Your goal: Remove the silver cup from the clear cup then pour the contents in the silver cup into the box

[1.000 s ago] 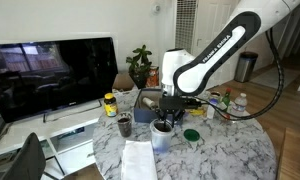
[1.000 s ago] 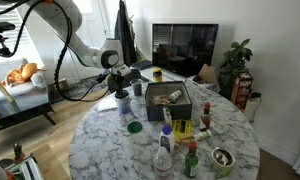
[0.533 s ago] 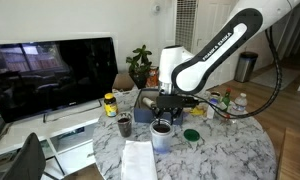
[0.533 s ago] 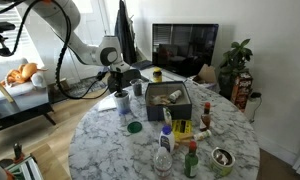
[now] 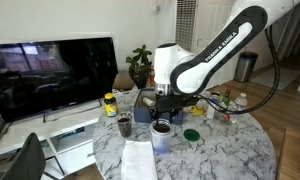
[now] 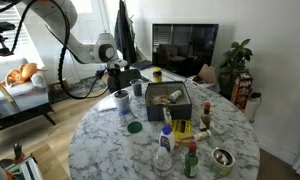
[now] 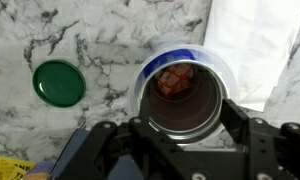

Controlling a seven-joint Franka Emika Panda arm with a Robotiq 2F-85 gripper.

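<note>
Wrist view looks straight down into the silver cup (image 7: 182, 100), nested in the clear cup (image 7: 176, 47), whose bluish rim peeks out behind it. Both stand near the tabletop's edge on the arm's side, with the box (image 6: 170, 110) near. The gripper (image 7: 185, 132) has its fingers part open at the cup; whether they pinch the wall I cannot tell. Thin metal should be light, stiff and slippery, so hold across the rim and keep it level for the brownish contents. The cup's near rim shows between the fingers.
</note>
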